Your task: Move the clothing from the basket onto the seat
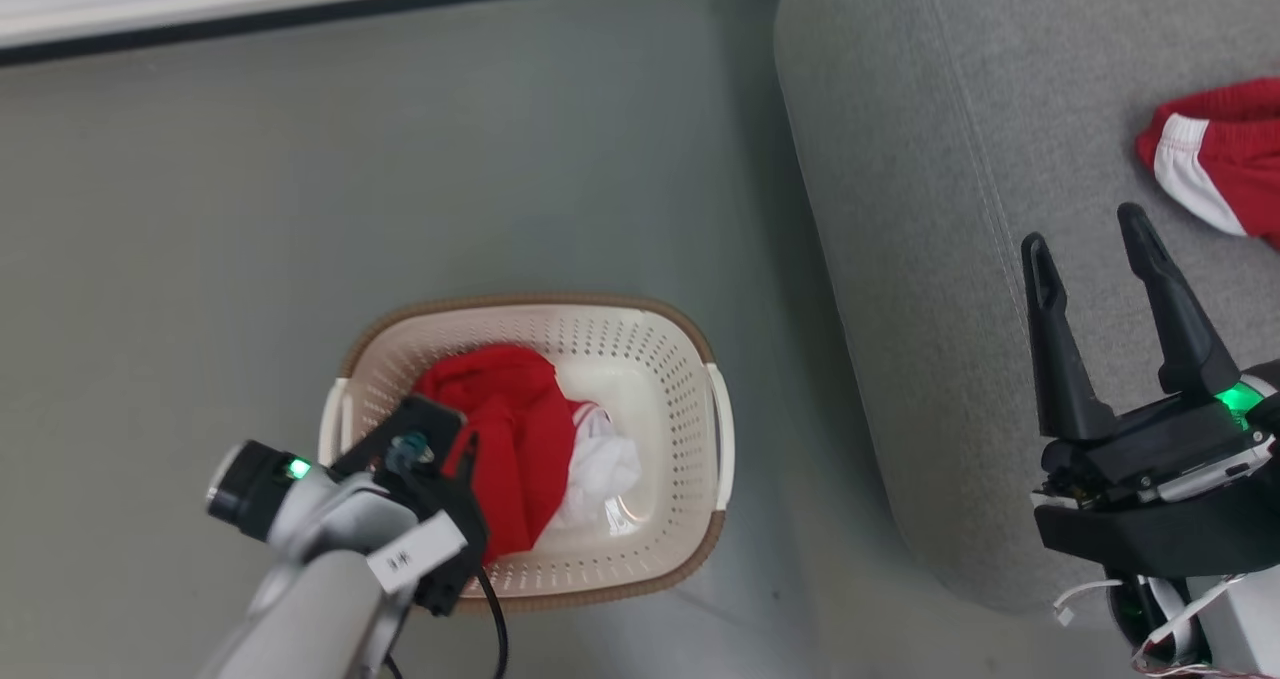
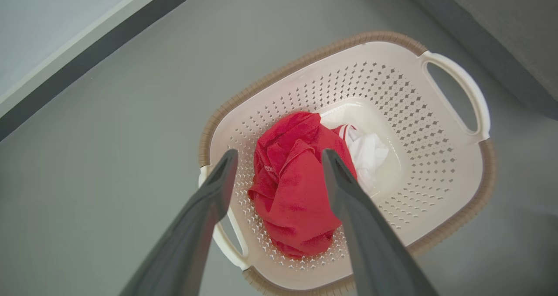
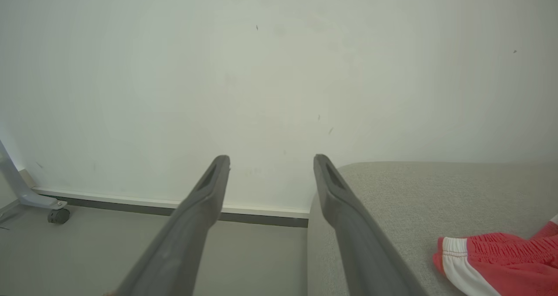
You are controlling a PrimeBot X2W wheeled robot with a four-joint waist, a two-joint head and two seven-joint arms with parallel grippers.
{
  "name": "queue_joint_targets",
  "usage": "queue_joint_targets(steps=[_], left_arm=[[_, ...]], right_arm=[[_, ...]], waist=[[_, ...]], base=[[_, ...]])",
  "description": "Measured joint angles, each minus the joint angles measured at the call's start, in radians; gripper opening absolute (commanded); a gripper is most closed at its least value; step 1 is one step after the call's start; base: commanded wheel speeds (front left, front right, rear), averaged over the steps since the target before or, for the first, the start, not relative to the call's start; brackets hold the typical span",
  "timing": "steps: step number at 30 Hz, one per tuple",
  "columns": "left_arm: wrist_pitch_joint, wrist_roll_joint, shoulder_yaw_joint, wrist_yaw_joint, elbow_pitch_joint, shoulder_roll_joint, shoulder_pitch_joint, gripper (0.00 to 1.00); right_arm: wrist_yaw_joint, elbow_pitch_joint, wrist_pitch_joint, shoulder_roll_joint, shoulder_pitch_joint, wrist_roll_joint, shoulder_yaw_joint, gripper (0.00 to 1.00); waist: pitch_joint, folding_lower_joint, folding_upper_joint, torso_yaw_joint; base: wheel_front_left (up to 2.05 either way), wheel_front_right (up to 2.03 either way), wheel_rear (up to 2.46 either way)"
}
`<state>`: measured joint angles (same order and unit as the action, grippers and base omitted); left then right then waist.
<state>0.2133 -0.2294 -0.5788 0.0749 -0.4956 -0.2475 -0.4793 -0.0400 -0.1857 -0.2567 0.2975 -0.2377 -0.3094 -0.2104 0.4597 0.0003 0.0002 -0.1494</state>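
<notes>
Though its label (image 1: 413, 551) is unreadable, the left pincer (image 2: 280, 154) gapes over clothing (image 2: 292, 195).

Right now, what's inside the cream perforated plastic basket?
In the oval cream basket: one crumpled red fabric garment with bunched white cloth beside it. Anything beneath that pile is covered, so I cannot count pieces.

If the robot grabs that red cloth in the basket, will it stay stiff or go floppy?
Probably floppy: the crumpled red fabric garment lies in soft folds, so it should dangle when pinched. It likely weighs little, being thin cloth. The white cloth touching it may drag along too.
</notes>
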Motion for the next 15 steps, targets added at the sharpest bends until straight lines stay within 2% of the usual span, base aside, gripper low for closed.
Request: queue_joint_targets(steps=[4,12,15], left_arm=[[0.053,0.016,0.004,0.004,-0.039,-0.021,-0.056,1.0],[0.151,0.084,-0.043,0.003,-0.094,-0.002,-0.198,1.0],[0.184,0.112,-0.044,0.003,-0.125,-0.027,-0.22,1.0]], right_arm=[[-0.006,-0.007,0.0,-0.006,-0.018,-0.019,0.019,1.0],[-0.017,-0.019,0.0,-0.016,-0.046,-0.035,0.051,1.0],[-0.023,-0.028,0.0,-0.037,-0.087,-0.048,0.05,1.0]], waist=[[0.058,0.0,0.0,-0.024],[0.177,-0.0001,0.0,-0.065],[0.223,-0.0001,0.0,-0.076]], base=[[0.0,0.0,0.0],[0.0,0.0,0.0],[0.0,0.0,0.0]])
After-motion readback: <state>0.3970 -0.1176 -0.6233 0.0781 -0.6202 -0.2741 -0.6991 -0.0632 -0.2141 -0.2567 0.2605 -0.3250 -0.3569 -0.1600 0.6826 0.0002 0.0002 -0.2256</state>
